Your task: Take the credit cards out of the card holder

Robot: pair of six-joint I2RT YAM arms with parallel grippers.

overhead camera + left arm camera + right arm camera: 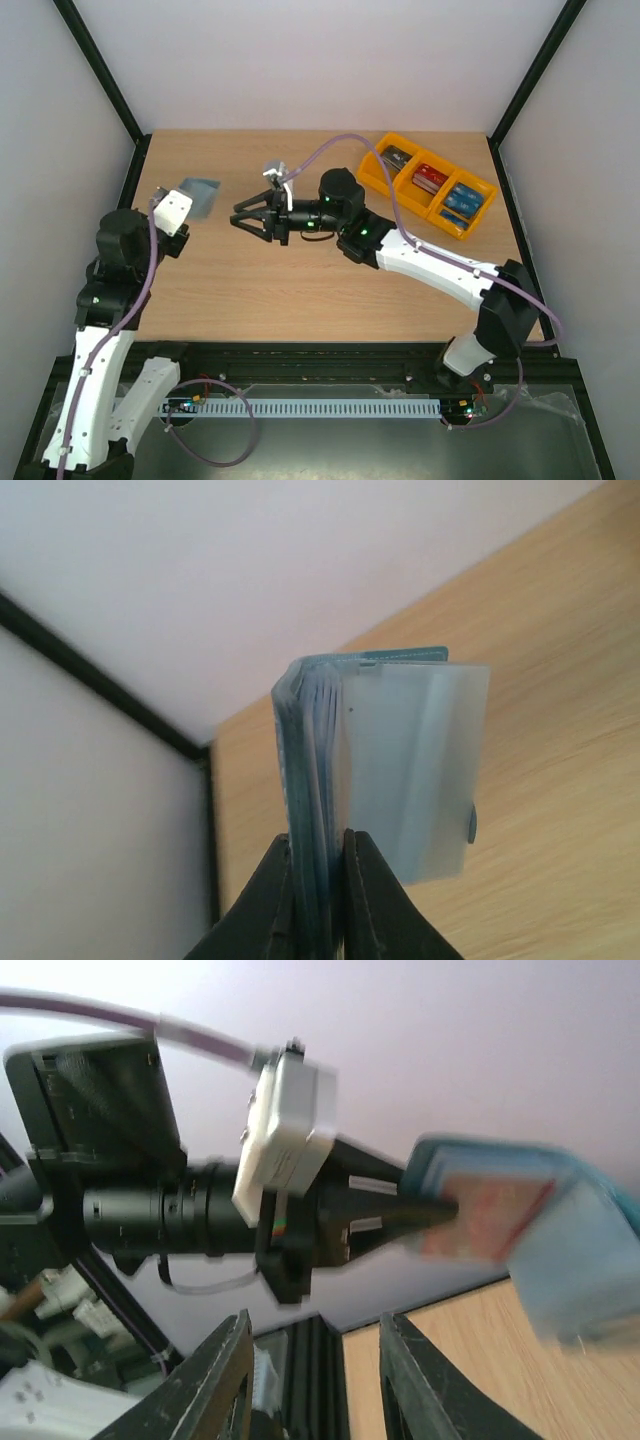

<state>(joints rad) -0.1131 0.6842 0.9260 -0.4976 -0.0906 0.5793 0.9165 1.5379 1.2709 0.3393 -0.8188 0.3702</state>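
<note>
Your left jaws are clamped on the card holder (380, 770), holding it at the upper left of the overhead view, with a blurred reddish card (490, 1215) showing inside. Your right jaws stand part-open and empty near its right side, over the counter (300, 290).

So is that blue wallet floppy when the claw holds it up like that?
Probably a bit floppy. The wallet stands up from the left claw, but its clear pockets fan away from the rest, so they would likely flap if shaken. It looks thin, so it is probably light.
</note>
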